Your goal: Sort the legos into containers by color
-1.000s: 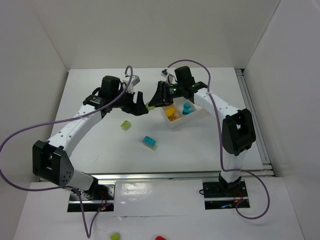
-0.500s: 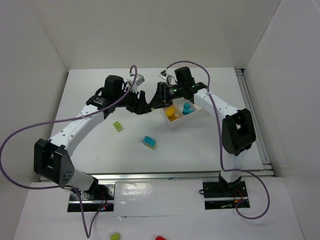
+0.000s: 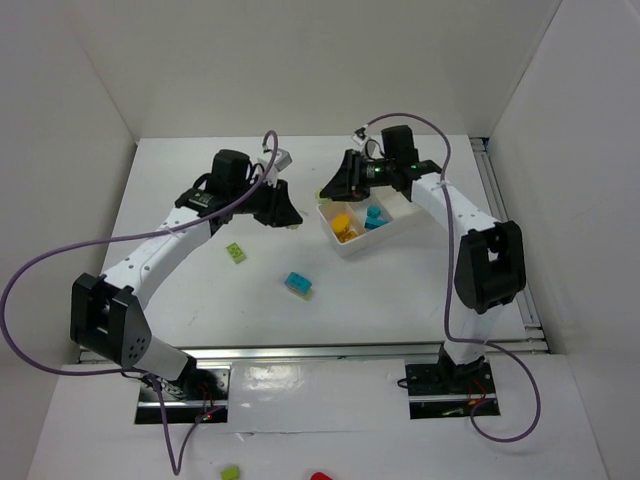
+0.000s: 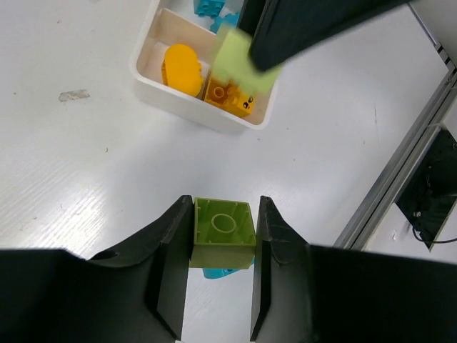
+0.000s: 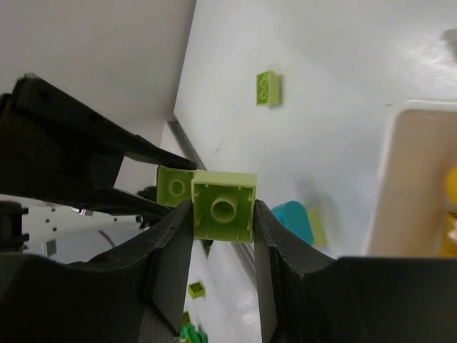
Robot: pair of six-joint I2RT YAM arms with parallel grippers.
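Arms are being drawn apart; left gripper (image 4: pixel 223 214) and right gripper (image 5: pixel 223 209) are each being clamped across the flat sides of a lime brick (image 4: pixel 223 233), likely light, rigid and slick.

My top camera looks down from above the near edge, far enough to take in the whole table (image 3: pixel 200 300). Both wrist cameras sit close, facing out past their jaws; all three share the white tray (image 3: pixel 347 249).
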